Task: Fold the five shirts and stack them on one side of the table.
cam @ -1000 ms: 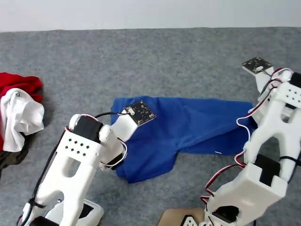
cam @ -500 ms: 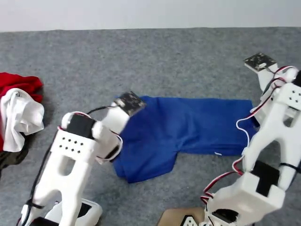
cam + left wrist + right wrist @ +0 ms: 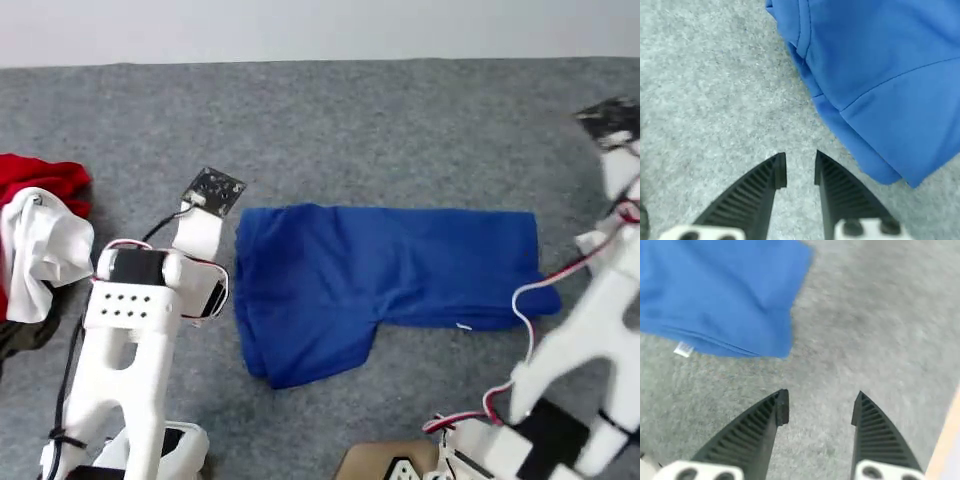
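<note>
1. At the bottom of the left wrist view, the left hand point(image 3: 796, 172) hangs over bare worktop point(image 3: 700, 90). Its ribbed dark fingers are narrowly parted and hold nothing, and the blue shirt point(image 3: 890, 75) lies just beside them with its doubled edge nearest.
2. Low in the right wrist view, the right hand point(image 3: 820, 410) stands wider apart, also empty, near the shirt's corner and its small white tag point(image 3: 684, 348).
3. In the middle of the high view the shirt lies flat as a long band, with a flap jutting toward the lower centre. It looks like thin, soft knit. I judge it light and limp, so it should sag and drape once lifted.
4. The best hold is probably a pinch at a seamed corner or the doubled edge, one hand at each end, so the layers rise together.
5. The grey worktop looks felt-like and rough, so dragged cloth may catch and bunch.
6. At the left edge of the high view, a red garment point(image 3: 45, 180) and a white garment point(image 3: 45, 245) lie crumpled in a heap, well apart from the shirt.
</note>
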Controlling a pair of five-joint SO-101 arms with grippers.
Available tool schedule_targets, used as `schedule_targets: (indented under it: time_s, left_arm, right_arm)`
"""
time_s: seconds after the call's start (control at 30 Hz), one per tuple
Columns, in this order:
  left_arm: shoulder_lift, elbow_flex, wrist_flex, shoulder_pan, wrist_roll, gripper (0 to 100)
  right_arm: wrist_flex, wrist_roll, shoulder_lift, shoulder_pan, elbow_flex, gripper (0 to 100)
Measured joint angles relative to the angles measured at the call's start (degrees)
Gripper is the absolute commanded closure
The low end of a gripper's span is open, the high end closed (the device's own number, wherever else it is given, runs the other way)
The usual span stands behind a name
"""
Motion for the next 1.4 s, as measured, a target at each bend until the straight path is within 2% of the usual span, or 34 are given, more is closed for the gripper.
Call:
schedule_targets:
  time_s: [0.2,0.33,0.57,0.77,1.1,1.4]
  left_arm:
    - [0.9,1.3,-5.3,0.0,0.2,89]
    - [8.0,-3.0,-5.5,0.0,0.4,89]
    - [26.7,-20.0,1.3,0.0,0.9,89]
    - [40.7,-33.8,6.2,-0.1,1.1,84]
    - [57.1,-54.8,11.3,1.4,1.1,83]
    - [65.6,-61.6,12.8,4.4,1.6,84]
  right_arm:
    - [0.1,-2.2,-7.6,4.7,6.3,78.6]
    - [0.1,-2.4,-14.9,5.6,13.0,78.6]
    - [0.1,-2.4,-28.5,5.6,25.3,78.6]
    - [0.1,-2.4,-37.9,5.6,32.8,78.6]
    - [0.1,-2.4,-46.1,5.6,40.4,78.6]
    - [0.1,-2.4,-47.3,5.6,40.5,78.6]
